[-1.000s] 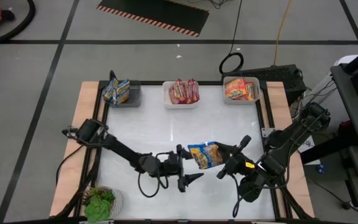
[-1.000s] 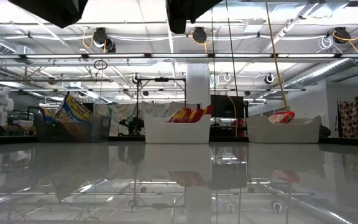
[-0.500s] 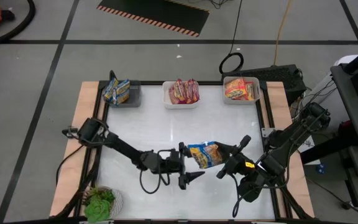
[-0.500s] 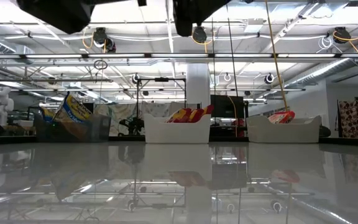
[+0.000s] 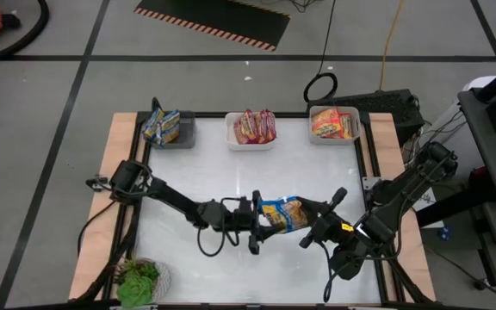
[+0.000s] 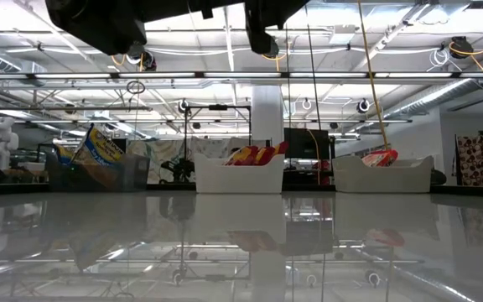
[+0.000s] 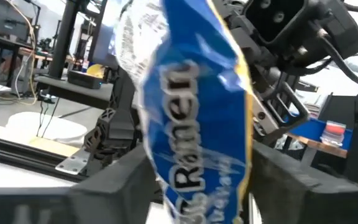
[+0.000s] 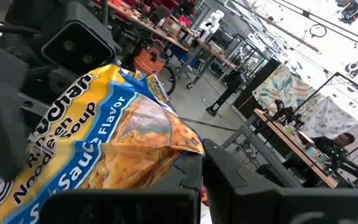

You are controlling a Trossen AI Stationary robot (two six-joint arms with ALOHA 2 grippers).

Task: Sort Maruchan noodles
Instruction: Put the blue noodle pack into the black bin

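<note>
Blue-and-yellow packet held in the air between both grippers

The right gripper is clamped on one edge of the blue-and-yellow ramen packet, held above the table near its front middle. The left gripper has its fingers either side of the packet's other edge (whether they press it I cannot tell). At the far edge stand three bins: blue-and-yellow packets, red packets, orange-yellow packets.

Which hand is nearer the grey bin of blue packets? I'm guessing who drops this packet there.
Left. The left hand is on the grey bin's side of the blue-and-yellow packet; the right hand is beyond the packet, gripping it.
</note>
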